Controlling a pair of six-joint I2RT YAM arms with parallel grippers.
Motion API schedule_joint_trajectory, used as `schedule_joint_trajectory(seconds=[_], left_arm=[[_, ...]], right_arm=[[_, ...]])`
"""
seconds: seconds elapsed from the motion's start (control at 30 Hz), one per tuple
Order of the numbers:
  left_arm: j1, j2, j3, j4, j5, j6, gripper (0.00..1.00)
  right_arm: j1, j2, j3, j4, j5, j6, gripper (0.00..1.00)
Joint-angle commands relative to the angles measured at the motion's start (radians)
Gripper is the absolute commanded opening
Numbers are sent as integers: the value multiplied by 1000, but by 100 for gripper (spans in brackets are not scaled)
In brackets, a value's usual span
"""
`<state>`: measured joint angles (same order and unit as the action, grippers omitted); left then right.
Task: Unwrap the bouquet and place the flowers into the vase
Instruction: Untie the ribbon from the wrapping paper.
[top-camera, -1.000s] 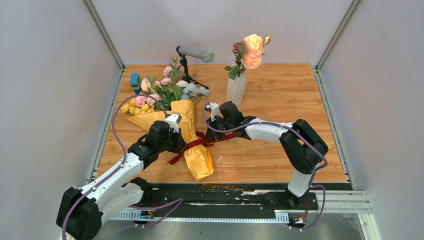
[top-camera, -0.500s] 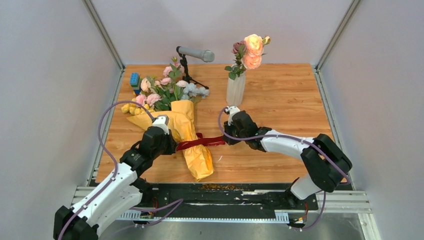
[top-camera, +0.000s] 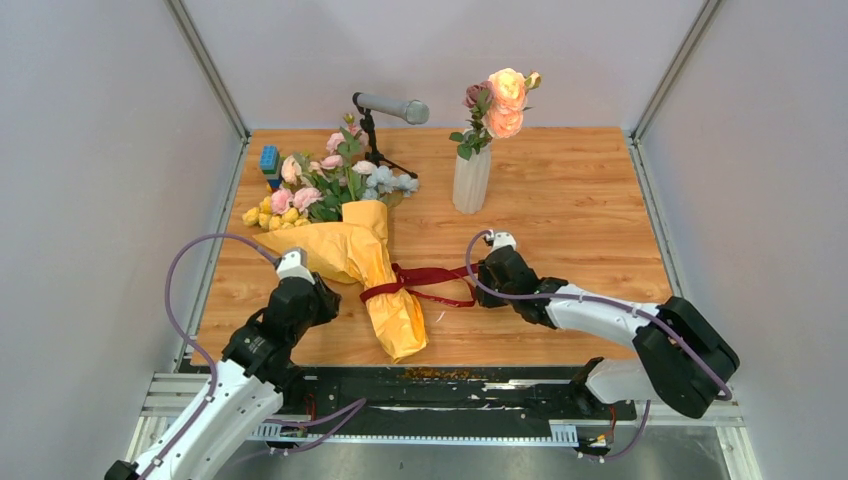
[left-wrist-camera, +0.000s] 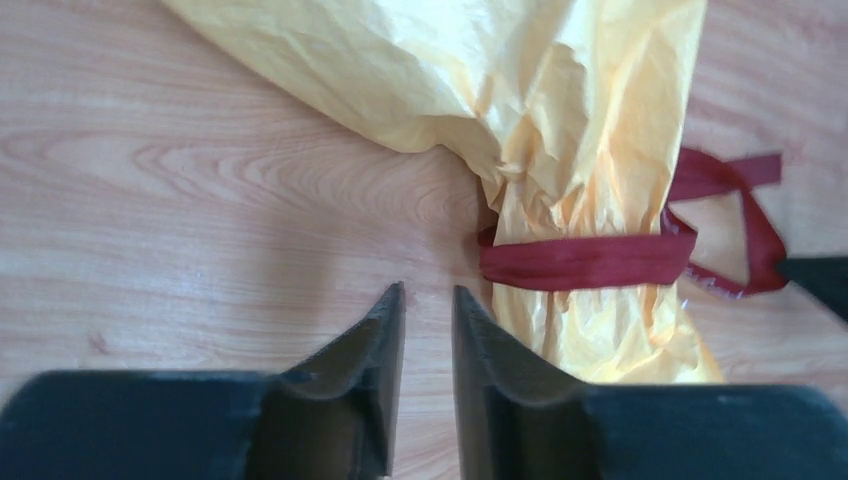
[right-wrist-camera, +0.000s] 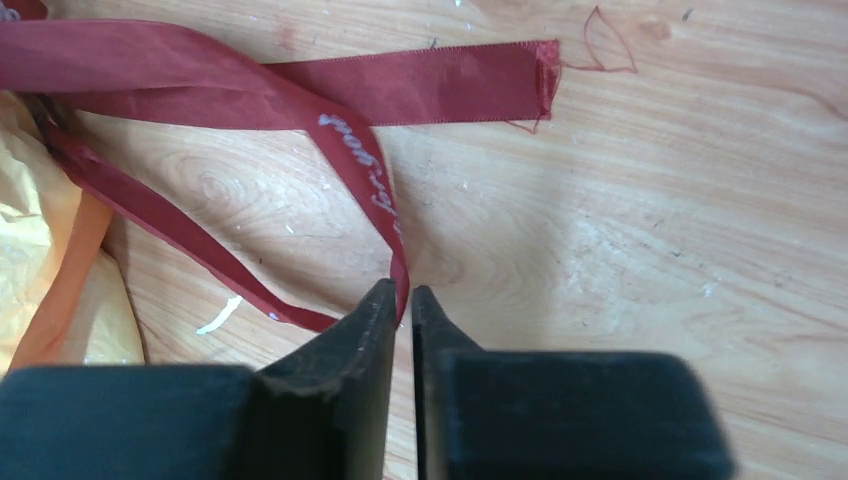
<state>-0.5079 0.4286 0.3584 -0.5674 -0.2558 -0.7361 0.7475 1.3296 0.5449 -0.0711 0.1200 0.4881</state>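
- The bouquet (top-camera: 378, 275) lies flat on the counter (top-camera: 570, 220), still wrapped in its orange-yellow paper. Its flowers (top-camera: 320, 185) fan out at the far end.
- The dark red ribbon (top-camera: 420, 276) circles the bouquet's narrow waist, and its loose ends trail off the bouquet on the right arm's side.
- The left gripper (left-wrist-camera: 428, 292) sits low just beside the bouquet, level with the ribbon band. Its jaws are a narrow gap apart with only bare wood between them.
- The right gripper (right-wrist-camera: 403, 290) sits beyond the bouquet's loose ribbon ends, its jaws a thin slit apart. One ribbon strand runs into the slit at the tips, but a firm pinch cannot be told.
- The vase (top-camera: 471, 180) stands upright, far-right of the bouquet and apart from it, with peach roses (top-camera: 505, 100) in it.
- A microphone on a black stand (top-camera: 390, 106) stands just behind the bouquet's flower heads.
- A small blue block (top-camera: 269, 158) sits at their far-left edge.
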Motion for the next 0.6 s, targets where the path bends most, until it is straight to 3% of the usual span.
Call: schedule_joint_trajectory(seconds=[0.0, 0.03, 0.1, 0.33, 0.57], left_arm=[[5, 5, 12, 96, 92, 39, 48], [5, 22, 22, 125, 129, 65, 60], [5, 77, 54, 173, 189, 119, 68], [-38, 340, 194, 278, 334, 272, 73], [-228, 518, 312, 277, 170, 360, 77]], right_arm=[[-4, -45, 33, -9, 27, -18, 22], [-4, -52, 43, -18, 28, -35, 28], [-5, -67, 61, -33, 29, -63, 40], [-17, -89, 88, -29, -17, -125, 63], [-22, -28, 135, 1, -127, -213, 70]])
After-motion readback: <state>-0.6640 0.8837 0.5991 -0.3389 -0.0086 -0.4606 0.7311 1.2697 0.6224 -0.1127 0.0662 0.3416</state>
